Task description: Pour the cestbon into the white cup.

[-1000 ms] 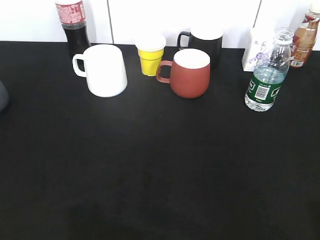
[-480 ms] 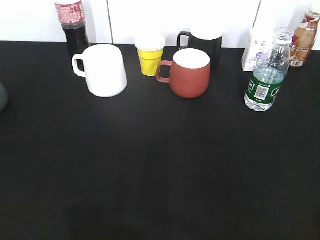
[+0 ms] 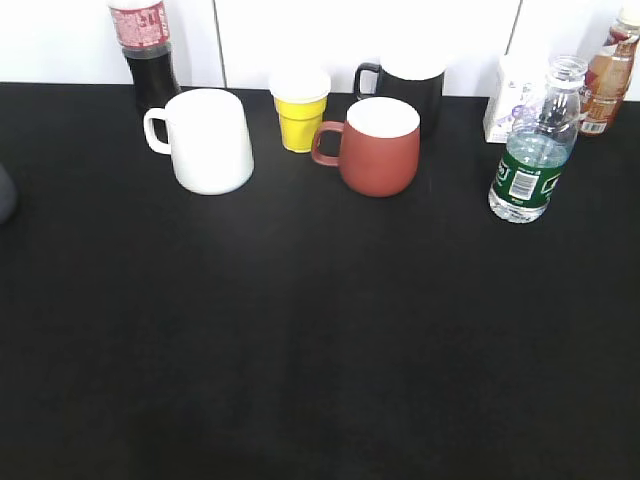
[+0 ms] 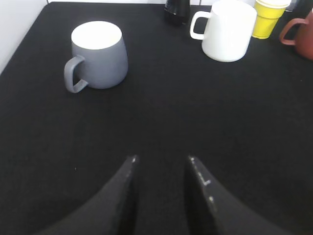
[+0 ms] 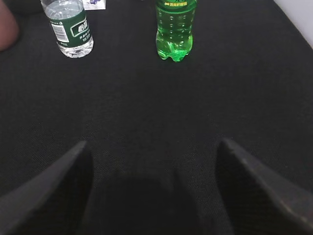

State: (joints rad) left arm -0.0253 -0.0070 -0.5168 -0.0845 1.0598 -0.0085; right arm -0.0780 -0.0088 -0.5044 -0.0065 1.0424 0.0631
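Observation:
The cestbon (image 3: 532, 150), a clear uncapped bottle with a dark green label, stands upright at the right of the black table; it also shows at the top left of the right wrist view (image 5: 70, 28). The white cup (image 3: 205, 140) stands at the back left, handle to the left, and shows in the left wrist view (image 4: 226, 29). My left gripper (image 4: 161, 159) is open and empty, high over the table, well short of the white cup. My right gripper (image 5: 152, 144) is wide open and empty, well short of the cestbon. Neither gripper shows in the exterior view.
A grey mug (image 4: 98, 59) stands near my left gripper. A yellow cup (image 3: 301, 108), a red-brown mug (image 3: 378, 145), a black mug (image 3: 408, 85), a cola bottle (image 3: 145, 50), a white carton (image 3: 508, 95) and a brown bottle (image 3: 610, 70) line the back. A green bottle (image 5: 176, 27) stands right of the cestbon.
The grey object at the exterior view's left edge has not moved. The cups and bottles have not moved.

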